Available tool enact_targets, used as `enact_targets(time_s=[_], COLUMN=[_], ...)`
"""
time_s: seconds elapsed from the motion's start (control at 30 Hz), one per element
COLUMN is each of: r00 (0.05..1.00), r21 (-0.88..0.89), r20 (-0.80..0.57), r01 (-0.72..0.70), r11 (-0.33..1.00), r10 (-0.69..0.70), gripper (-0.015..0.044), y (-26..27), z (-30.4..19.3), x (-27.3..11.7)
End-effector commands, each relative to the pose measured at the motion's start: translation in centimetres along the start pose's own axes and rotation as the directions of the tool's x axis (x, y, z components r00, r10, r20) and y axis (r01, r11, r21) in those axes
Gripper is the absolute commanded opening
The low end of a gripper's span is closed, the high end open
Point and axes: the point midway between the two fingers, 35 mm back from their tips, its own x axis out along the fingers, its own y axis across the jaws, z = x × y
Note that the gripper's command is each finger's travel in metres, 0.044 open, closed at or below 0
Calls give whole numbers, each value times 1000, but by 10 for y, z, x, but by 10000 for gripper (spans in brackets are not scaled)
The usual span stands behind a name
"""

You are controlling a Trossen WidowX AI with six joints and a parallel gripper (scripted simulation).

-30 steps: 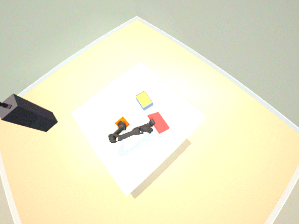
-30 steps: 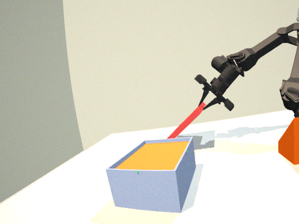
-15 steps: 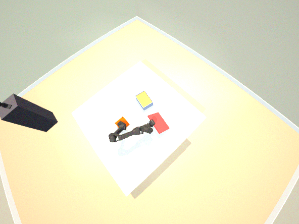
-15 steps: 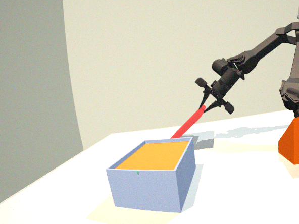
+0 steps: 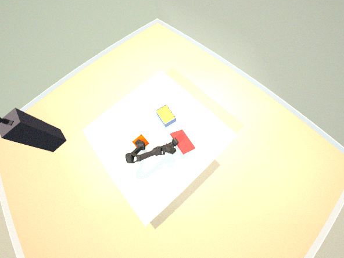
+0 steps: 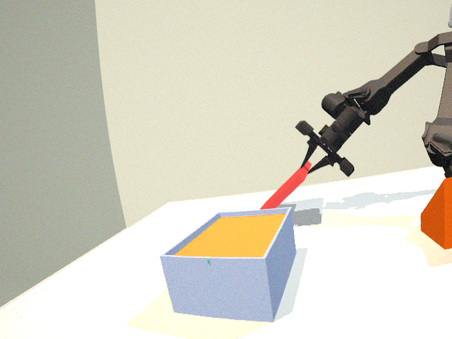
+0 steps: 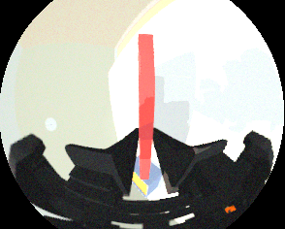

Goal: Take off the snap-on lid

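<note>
The red lid (image 5: 186,144) (image 6: 284,188) (image 7: 146,68) is off the box. My gripper (image 5: 175,142) (image 6: 305,169) (image 7: 146,131) is shut on one edge of it. In the exterior view the lid slants steeply down to the left from the fingers; its lower end is hidden behind the box, so I cannot tell if it touches the table. The wrist view shows it edge-on. The blue-grey storage box (image 5: 171,122) (image 6: 223,288) (image 7: 154,176) stands upright and uncovered, with a flat yellow-orange surface (image 5: 165,114) (image 6: 233,237) (image 7: 140,184) inside its rim.
An orange block (image 5: 136,141) (image 6: 435,215) (image 7: 230,209) is at the arm's base. The white table (image 5: 125,119) (image 6: 363,279) bears the box, which stands beside the lid. A large dark block (image 5: 38,133) shows at the left in the top view, away from the table.
</note>
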Motion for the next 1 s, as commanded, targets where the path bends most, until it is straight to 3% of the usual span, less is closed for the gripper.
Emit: enact_targets(time_s=[0.0,0.97], r00=[1000,1000], r21=[-3,-4], r20=[-3,-2], r01=[-1,-1], r11=[1000,1000], r10=[1,1], gripper=[0,0], y=[-3,-21], z=[-1,-1], x=[3,18])
